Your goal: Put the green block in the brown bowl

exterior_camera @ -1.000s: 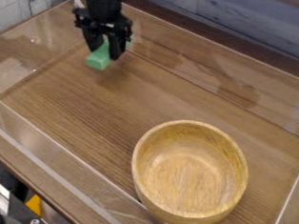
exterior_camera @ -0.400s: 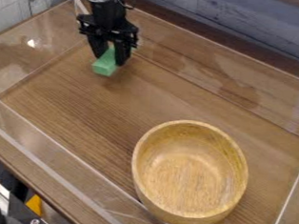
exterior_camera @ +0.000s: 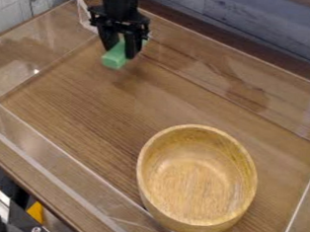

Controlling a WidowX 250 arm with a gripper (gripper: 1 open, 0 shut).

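Far across the worktop [exterior_camera: 104,125] from the brown bowl [exterior_camera: 198,179], up by the back-left corner, the gripper [exterior_camera: 120,49] points straight down with its black jaws closed on the green block [exterior_camera: 115,57]. The block sits between the two fingers, its upper part pinched and its lower end sticking out below them; it looks to hang just clear of the wood, though from this angle I cannot be sure it has left the surface entirely. To my eye the grasp is made and the carry is the step in hand: the block is held but remains well apart from the bowl, which stands empty near the front-right, toward the clear wall of the enclosure. The next move, I would judge, calls for enough lift to clear the bowl's thick rim, then a long diagonal travel toward the bowl until the block hangs over its hollow, and only then a release. Letting go short of the rim would drop the block onto the worktop beside the bowl.
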